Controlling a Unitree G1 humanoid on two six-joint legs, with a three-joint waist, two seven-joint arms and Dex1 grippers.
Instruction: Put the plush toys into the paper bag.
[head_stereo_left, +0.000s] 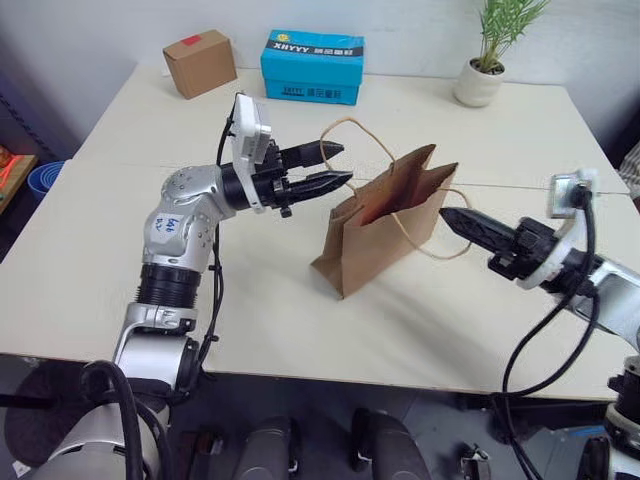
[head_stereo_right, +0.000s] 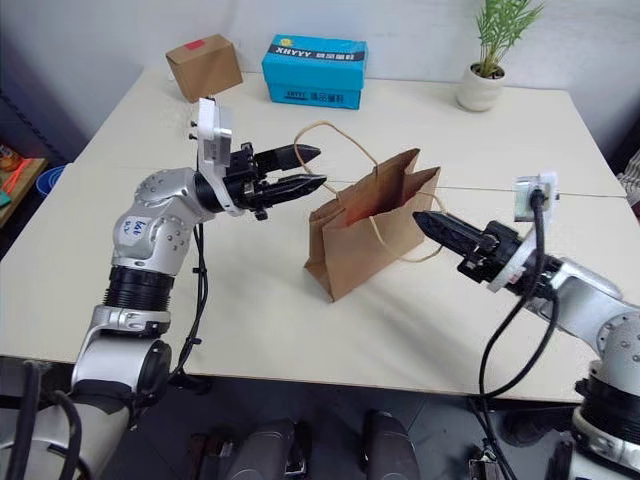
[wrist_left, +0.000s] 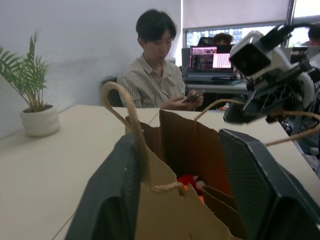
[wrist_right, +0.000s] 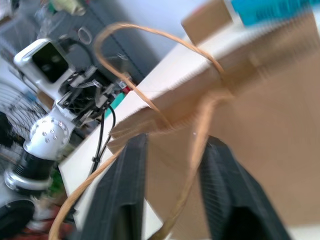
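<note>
The brown paper bag (head_stereo_left: 385, 230) stands upright and open in the middle of the table (head_stereo_left: 100, 250). Down inside it, in the left wrist view, lies the red plush toy (wrist_left: 187, 180), with a bit of orange showing beside it. My left gripper (head_stereo_left: 338, 166) is open at the bag's left rim. One twisted handle (wrist_left: 120, 102) rises between its fingers (wrist_left: 112, 200) without being pinched. My right gripper (head_stereo_left: 447, 216) is open at the bag's right side. The other handle loop (wrist_right: 197, 150) runs loosely through the gap between its fingers (wrist_right: 125, 195).
At the table's far edge stand a cardboard box with a red sticker (head_stereo_left: 200, 62), a blue printed box (head_stereo_left: 312, 66) and a potted plant (head_stereo_left: 482, 75). A person (wrist_left: 159, 75) sits beyond the table, looking at a phone. A seam (head_stereo_left: 520, 188) crosses the tabletop.
</note>
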